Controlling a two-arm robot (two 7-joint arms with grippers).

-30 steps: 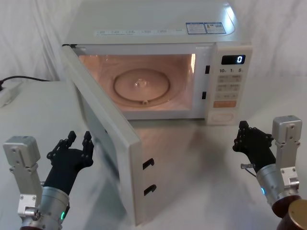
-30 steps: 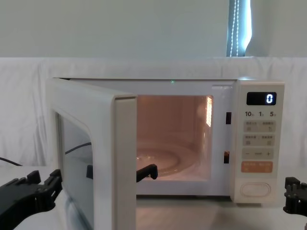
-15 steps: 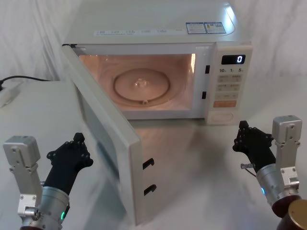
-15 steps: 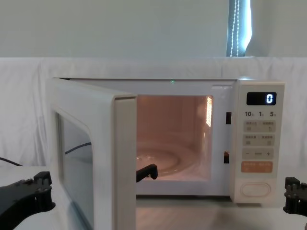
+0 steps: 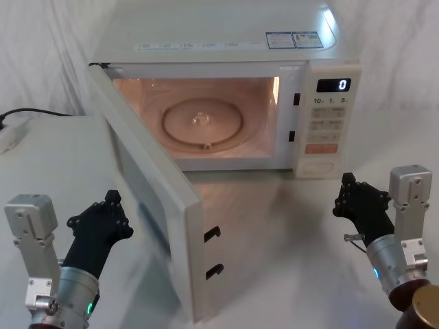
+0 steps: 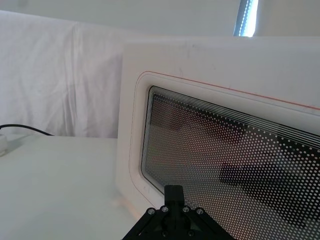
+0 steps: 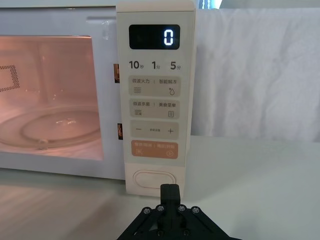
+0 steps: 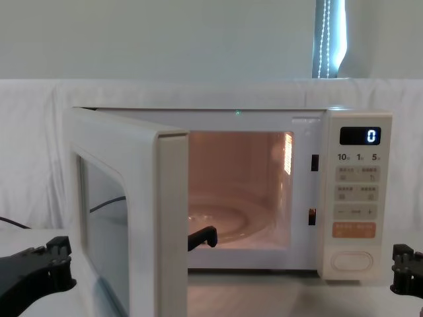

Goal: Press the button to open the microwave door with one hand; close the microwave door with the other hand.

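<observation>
**Things around the work area**

A black cable [image 5: 34,112] lies at the far left edge of the white desk [image 5: 288,226]. A white cloth [image 8: 33,145] hangs behind the desk. A glass turntable [image 5: 202,123] sits inside the lit cavity.

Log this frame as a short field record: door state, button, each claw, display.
microwave door: swung open toward the robot's left, cavity lit
button: bottom of the control panel, untouched
left claw: shut, on the outer side of the door near its window, contact unclear
right claw: shut, low in front of the control panel, apart from the button
display: reads 0
stage: door opened, closing not yet done
</observation>
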